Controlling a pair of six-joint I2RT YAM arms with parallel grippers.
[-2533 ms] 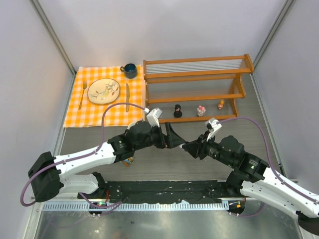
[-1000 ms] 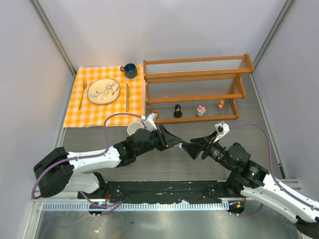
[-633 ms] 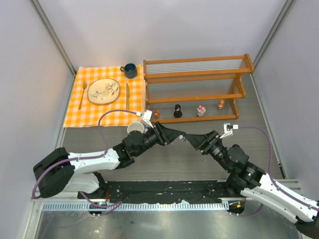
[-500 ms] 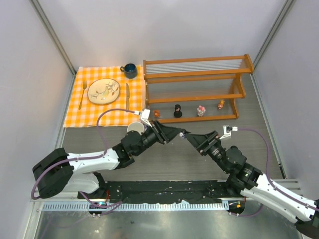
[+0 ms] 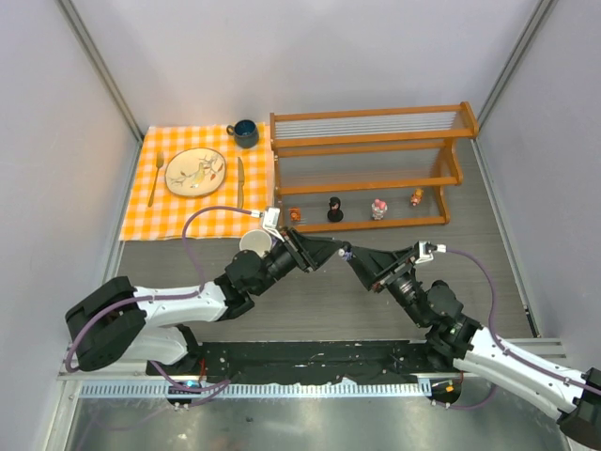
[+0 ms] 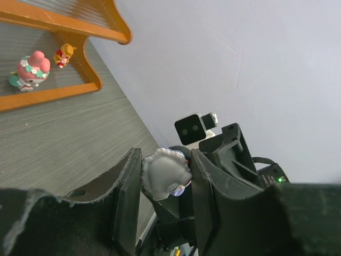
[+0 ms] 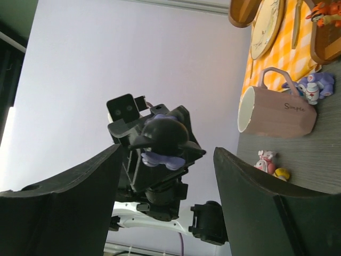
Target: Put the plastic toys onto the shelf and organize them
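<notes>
left gripper (image 6: 166, 177): fingers closed on the purple toy (image 7: 160, 136), one pad on each side of it. the toy is held above the table (image 5: 488, 216), in front of the shelf (image 5: 371, 123) and apart from it.

right gripper (image 5: 355, 264): fingers spread wide. in the right wrist view the purple toy sits between the two fingers, and neither finger touches it. the right gripper holds nothing.

shelf: the bottom rail carries four toys in a row. from left to right in the top view:
- orange figurine (image 5: 294, 214), at the left end
- black figurine (image 5: 334, 209)
- pink figurine (image 5: 378, 208)
- yellow-orange figurine (image 5: 415, 197), near the right post

the four stand apart from one another.

pink-white mug (image 5: 254, 242): stands on the table just beside the left arm, mouth facing up. the top view shows only its white inner wall. a purple-blue figurine (image 7: 311, 85) lies just beside its handle, outside the mug. a pink-white figurine (image 7: 265, 159) lies on the table near the mug, also outside it.

checked cloth (image 5: 141, 211): carries a plate (image 5: 195, 172) with a printed pattern, set between a fork (image 5: 158, 178) and a knife (image 5: 239, 181). a dark blue mug (image 5: 246, 132) stands at the cloth's far right corner, near the shelf's left post. its contents cannot be made out.
</notes>
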